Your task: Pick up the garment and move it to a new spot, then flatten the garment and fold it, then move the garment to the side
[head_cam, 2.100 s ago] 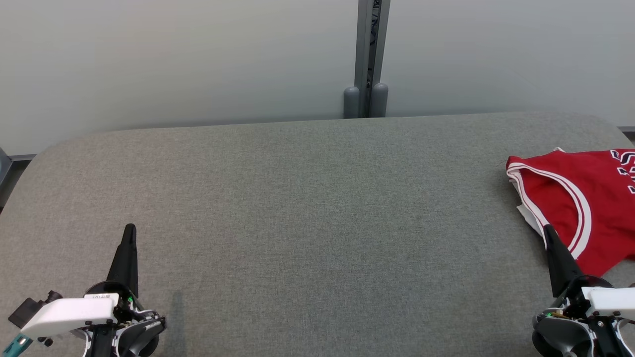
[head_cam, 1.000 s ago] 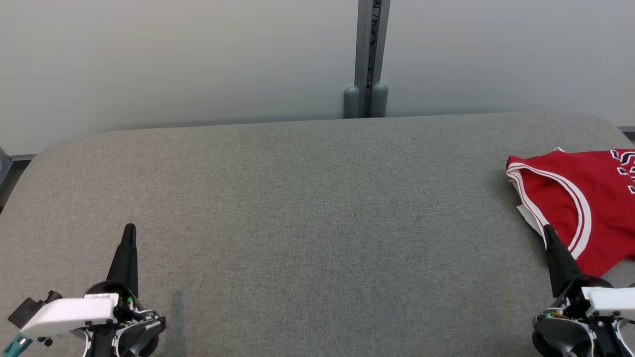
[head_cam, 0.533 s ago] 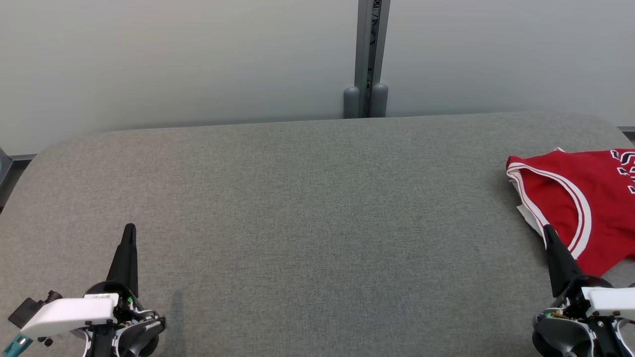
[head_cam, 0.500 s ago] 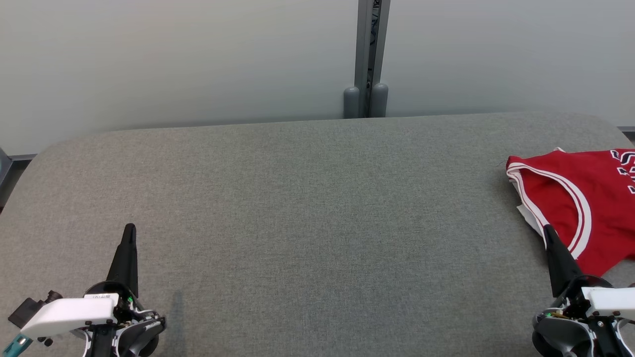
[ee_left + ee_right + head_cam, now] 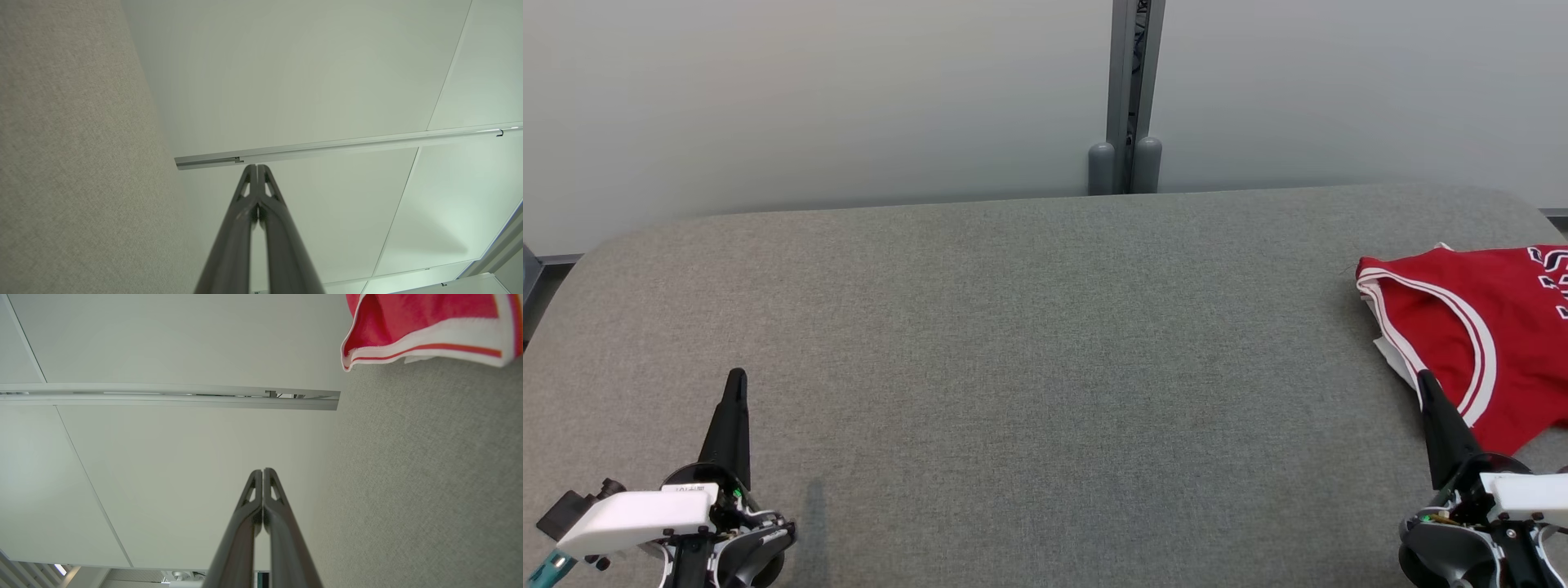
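Observation:
The garment point(image 5: 1486, 327), a red sleeveless jersey with white trim and dark lettering, lies at the table's right edge, partly cut off by the head view. Its trimmed edge point(image 5: 425, 335) hangs in the top right corner of the right wrist view. My right gripper point(image 5: 1423, 378) is at the lower right, fingers pressed together with nothing between them, its tip over the jersey's near hem; touching or not is unclear. My left gripper point(image 5: 737, 376) rests at the lower left, also shut and empty, far from the jersey. In the wrist views both finger pairs meet at their tips: left point(image 5: 256, 166), right point(image 5: 262, 470).
A wide grey fabric-covered table point(image 5: 1029, 343) with rounded corners spans the head view. Pale wall panels stand behind it, with a grey vertical post point(image 5: 1127, 98) at the back centre. A metal rail point(image 5: 327, 147) crosses the wall.

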